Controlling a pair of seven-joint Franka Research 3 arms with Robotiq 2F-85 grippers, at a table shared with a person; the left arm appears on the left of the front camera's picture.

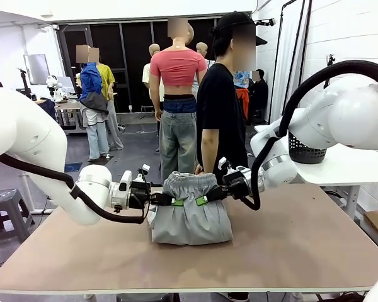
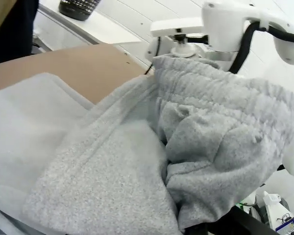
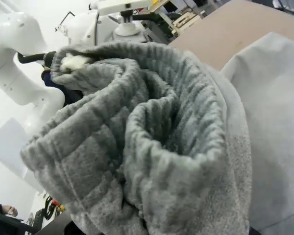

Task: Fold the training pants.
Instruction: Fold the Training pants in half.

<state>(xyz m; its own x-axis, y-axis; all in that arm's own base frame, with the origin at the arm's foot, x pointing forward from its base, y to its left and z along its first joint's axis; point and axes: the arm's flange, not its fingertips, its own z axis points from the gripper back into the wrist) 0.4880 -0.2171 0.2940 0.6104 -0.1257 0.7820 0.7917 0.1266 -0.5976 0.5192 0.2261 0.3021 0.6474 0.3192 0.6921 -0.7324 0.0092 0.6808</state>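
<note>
The training pants point(image 1: 191, 211) are lying bunched on the bench point(image 1: 290, 245), mid-fold, waistband lifted. The left gripper point(image 1: 171, 201) and right gripper point(image 1: 206, 199) are each clamping a waistband side, though the cloth is probably hiding the fingers. Next, both should be carrying the band evenly over the legs.

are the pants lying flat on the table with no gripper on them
No, both the left gripper and the right gripper are shut on the pants, holding the waistband end raised.
</note>
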